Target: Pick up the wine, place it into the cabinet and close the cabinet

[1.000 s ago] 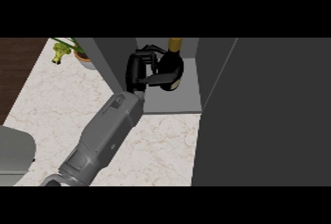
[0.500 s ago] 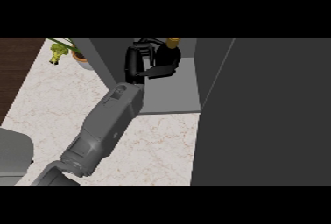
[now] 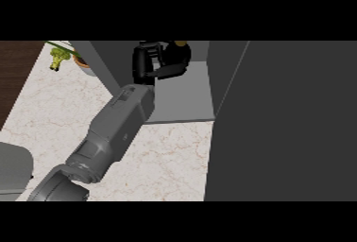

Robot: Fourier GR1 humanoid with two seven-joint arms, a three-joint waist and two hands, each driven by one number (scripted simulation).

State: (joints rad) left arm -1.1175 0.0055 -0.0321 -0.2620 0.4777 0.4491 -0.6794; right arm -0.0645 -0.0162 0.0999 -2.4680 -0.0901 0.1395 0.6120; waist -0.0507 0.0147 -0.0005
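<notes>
Black fingers of my hand (image 3: 155,64) curl round the wine bottle (image 3: 178,56) at the upper middle of the frame, inside the open grey cabinet (image 3: 182,101); I judge this the placing step; the bottle shows just right of my palm, its yellowish top peeking above my fingers; whether it stands on the cabinet floor I cannot tell; next I should let go, draw my forearm back, then swing the dark door (image 3: 286,123) at right closed; a potted plant (image 3: 64,56) sits upper left.

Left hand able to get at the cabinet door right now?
Probably not yet: the left hand is inside the cabinet, curled round the wine. Nothing stands between it and the open door.
</notes>
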